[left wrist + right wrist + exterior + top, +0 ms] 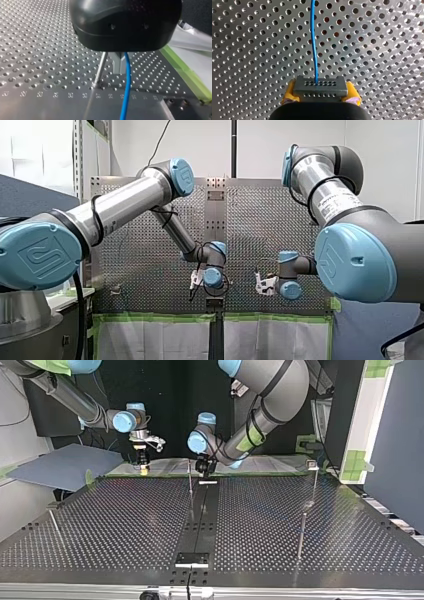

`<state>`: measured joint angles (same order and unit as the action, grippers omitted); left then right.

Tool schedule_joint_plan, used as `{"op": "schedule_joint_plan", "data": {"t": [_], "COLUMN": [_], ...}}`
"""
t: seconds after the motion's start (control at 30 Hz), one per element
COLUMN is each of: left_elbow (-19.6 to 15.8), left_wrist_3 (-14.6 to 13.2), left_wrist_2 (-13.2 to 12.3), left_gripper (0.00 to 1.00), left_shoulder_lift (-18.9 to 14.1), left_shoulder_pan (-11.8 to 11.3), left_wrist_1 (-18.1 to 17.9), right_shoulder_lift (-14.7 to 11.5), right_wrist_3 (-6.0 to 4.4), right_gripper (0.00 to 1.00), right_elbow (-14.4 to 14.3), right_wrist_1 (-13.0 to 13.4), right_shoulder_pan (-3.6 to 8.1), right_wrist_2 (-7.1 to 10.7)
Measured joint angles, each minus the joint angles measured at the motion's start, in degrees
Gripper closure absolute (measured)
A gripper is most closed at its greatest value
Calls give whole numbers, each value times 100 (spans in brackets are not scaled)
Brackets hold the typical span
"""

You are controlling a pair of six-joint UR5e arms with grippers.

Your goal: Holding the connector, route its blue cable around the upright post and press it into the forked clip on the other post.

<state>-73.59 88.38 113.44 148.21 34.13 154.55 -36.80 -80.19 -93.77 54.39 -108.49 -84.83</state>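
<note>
step: likely early routing | right fingers (287,95) clamp connector (319,86) | blue cable (127,75) beside upright post (101,67), unwrapped | left arm (250,435) grip: cannot tell | next: probably circle post

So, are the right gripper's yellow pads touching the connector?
Touching. The right wrist view shows the connector seated between the yellow pads, one pressed against each end, with no gap.
</note>
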Motion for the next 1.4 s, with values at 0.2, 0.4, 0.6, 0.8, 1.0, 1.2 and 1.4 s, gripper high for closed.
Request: {"op": "schedule_joint_plan", "data": {"t": [0.2, 0.4, 0.6, 0.8, 1.0, 1.2, 1.4], "left_elbow": [4, 4, 4, 4, -61, -238, -420], "left_wrist_3": [-20, -29, -228, -339, -363, -364, -368], "left_wrist_2": [5, 10, 71, 138, 66, -120, -218], "left_gripper": [100, 76, 6, 0, 0, 0, 0], "left_shoulder_lift": [0, -1, -1, -7, -61, -137, -322], "left_shoulder_pan": [-16, -46, -52, -25, 12, 20, 43], "left_wrist_1": [39, 163, 407, 600, 654, 659, 597], "right_shoulder_lift": [1, 2, 1, 1, 2, 2, 3], "right_wrist_3": [16, 26, 28, 30, 40, 51, 54], "right_gripper": [93, 93, 93, 93, 93, 93, 93], "right_elbow": [8, 11, 11, 11, 11, 11, 11], "right_wrist_1": [-23, -53, -72, -112, -163, -181, -184], "right_shoulder_pan": [3, 1, -16, -26, -28, -29, -31], "right_wrist_2": [0, 0, 0, 0, 0, 0, 0]}}
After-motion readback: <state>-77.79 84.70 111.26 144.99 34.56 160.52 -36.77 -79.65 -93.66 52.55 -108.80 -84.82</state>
